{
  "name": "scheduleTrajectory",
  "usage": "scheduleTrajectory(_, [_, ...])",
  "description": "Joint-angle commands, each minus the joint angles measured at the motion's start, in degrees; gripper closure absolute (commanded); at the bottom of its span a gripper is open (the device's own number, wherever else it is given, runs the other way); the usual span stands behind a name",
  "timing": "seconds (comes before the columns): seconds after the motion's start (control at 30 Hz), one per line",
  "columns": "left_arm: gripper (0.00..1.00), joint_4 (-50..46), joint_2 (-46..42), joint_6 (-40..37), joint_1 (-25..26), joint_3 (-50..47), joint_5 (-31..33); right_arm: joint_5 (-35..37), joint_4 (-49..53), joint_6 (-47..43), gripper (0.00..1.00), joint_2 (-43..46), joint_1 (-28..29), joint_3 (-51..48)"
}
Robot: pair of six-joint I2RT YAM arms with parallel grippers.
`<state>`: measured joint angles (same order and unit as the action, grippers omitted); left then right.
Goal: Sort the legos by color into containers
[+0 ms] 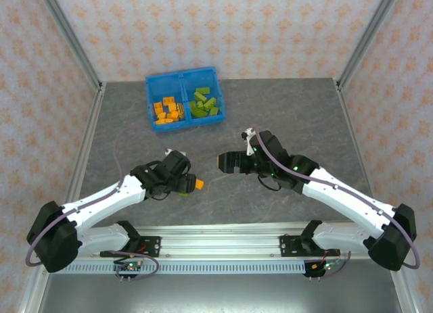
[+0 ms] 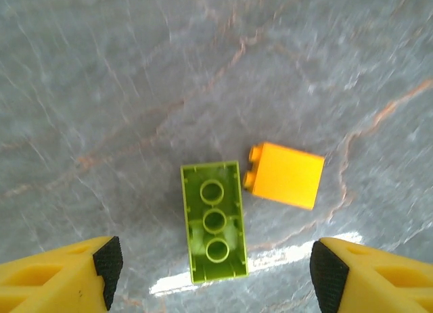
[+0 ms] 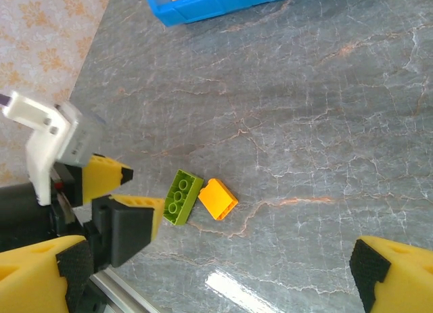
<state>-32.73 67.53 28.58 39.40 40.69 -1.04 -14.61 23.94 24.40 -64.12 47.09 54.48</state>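
One green lego (image 2: 214,222), underside up, and one orange lego (image 2: 285,176) are lying loose on the desk (image 1: 291,110), just beside each other. The left hand (image 2: 218,272) is hovering over the green one, jaws apart on either side and touching nothing. The right hand (image 3: 222,269) is gaping wide and empty nearby. One blue bin (image 1: 179,75) is sitting at the far side, its two compartments holding orange bricks (image 1: 167,111) on the left and green bricks (image 1: 203,103) on the right, too small to count.

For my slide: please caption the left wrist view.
Open left gripper over an upturned lime-green plastic brick beside a bright orange plastic brick on a grey marbled table.
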Motion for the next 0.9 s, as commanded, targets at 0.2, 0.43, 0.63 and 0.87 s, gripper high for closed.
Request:
scheduleTrajectory(0.2, [0.33, 7.0, 13.8, 0.4, 0.2, 1.1, 0.1, 1.2, -0.9, 1.5, 0.01, 0.8, -0.2, -1.7])
scheduleTrajectory(0.43, [0.63, 8.1, 16.1, 1.5, 0.1, 0.2, -0.1, 1.7, -0.9, 1.6, 0.01, 1.1, -0.2, -2.1])
scheduleTrajectory(0.63, [0.72, 5.5, 9.9, 0.2, 0.1, 3.3, 2.3, 1.1, -1.3, 1.9, 0.01, 1.0, -0.2, -1.4])
scheduleTrajectory(0.87, [0.72, 5.8, 9.8, -8.3, -4.6, 19.4, 8.7, 0.5, -3.1, 2.2, 0.01, 2.0, -0.2, -0.3])
